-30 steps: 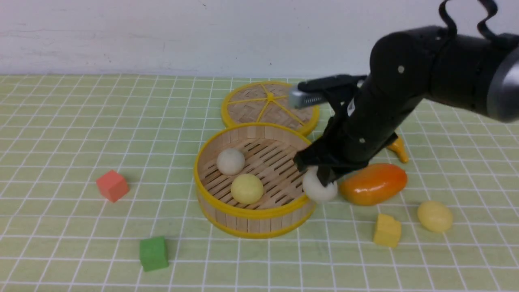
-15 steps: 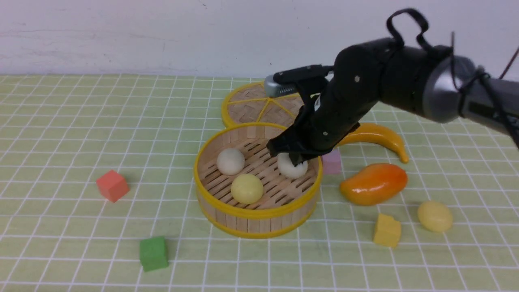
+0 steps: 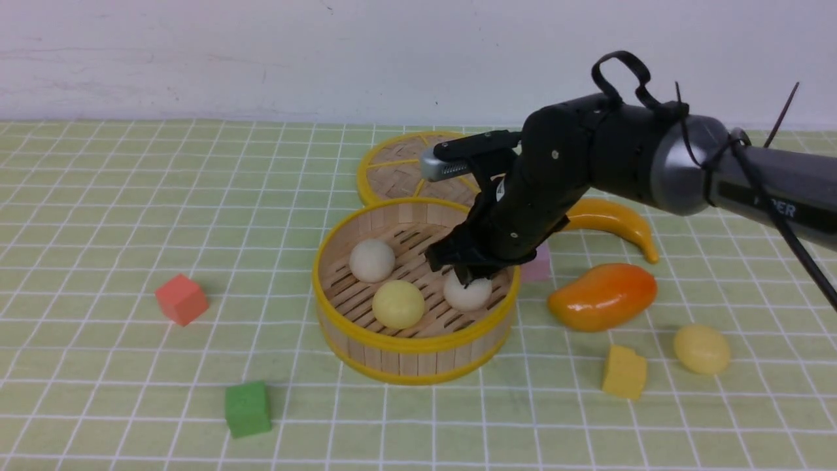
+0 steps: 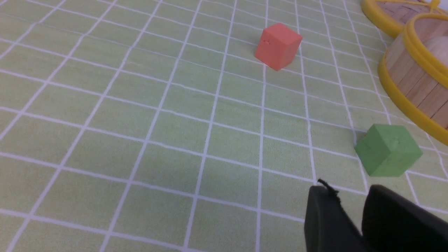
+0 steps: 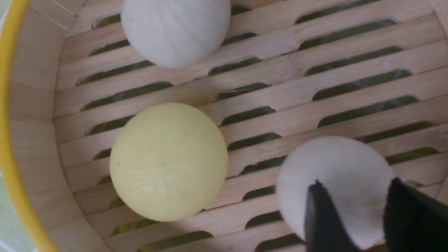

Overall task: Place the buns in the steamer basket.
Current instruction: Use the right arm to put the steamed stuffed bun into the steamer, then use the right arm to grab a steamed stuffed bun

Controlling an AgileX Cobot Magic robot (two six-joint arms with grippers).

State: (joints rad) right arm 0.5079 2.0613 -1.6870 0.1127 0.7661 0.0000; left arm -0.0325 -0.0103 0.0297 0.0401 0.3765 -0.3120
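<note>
Front view, clock centred on steamer basket (image 3: pixel 422 361): woven lid (image 3: pixel 399 171) at 12, banana (image 3: pixel 611 216) 2, mango (image 3: pixel 601 297) 3. Three buns (image 3: pixel 399 305) inside; pale yellow bun (image 3: pixel 701 350) outside, between 3 and 4, beyond mango. Yellow block (image 3: pixel 624 373) 4, green cube (image 3: pixel 248 409) 8, red cube (image 3: pixel 182 299) 9. Right gripper (image 5: pixel 355 182): jaws apart, off-white bun (image 5: pixel 336 189) between fingertips. Left gripper (image 4: pixel 350 185): apart.

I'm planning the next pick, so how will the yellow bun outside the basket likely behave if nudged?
The yellow bun would probably roll, since its sides look rounded. Its matte surface suggests it may be less slippery than the glossy mango. A push toward the yellow block might end in a bump, as that sits close by.
</note>
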